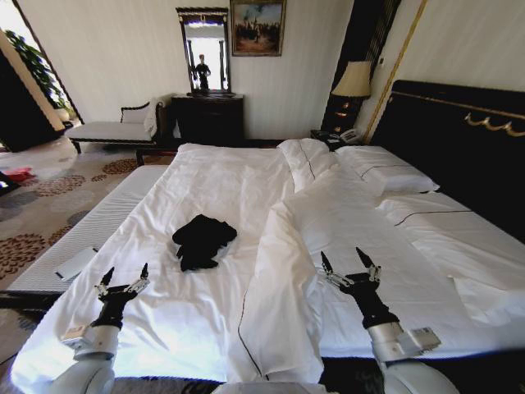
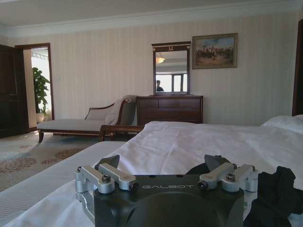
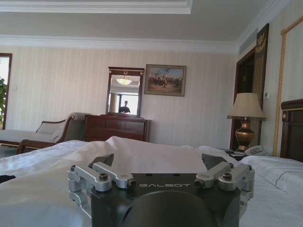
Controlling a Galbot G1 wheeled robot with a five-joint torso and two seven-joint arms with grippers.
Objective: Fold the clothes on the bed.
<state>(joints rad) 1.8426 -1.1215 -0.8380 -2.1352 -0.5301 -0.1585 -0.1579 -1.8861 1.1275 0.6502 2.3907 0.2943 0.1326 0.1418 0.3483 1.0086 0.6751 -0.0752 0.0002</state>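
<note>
L gripper (image 1: 124, 277) and R gripper (image 1: 349, 264) are held spread wide, nothing grasped, above the bed (image 1: 197, 328) near edge. T-shirt (image 1: 202, 240) is seen crumpled mid-duvet, between and beyond them. Folding judged not yet begun; all steps left.

The black T-shirt (image 1: 203, 240) is lying bunched on the bed (image 1: 205, 320), so its lettering is hiding in the folds. In the left wrist view the left gripper (image 2: 166, 176) is covering much of that shirt (image 2: 277, 196), and the picture's edge is cutting off the rest.
</note>
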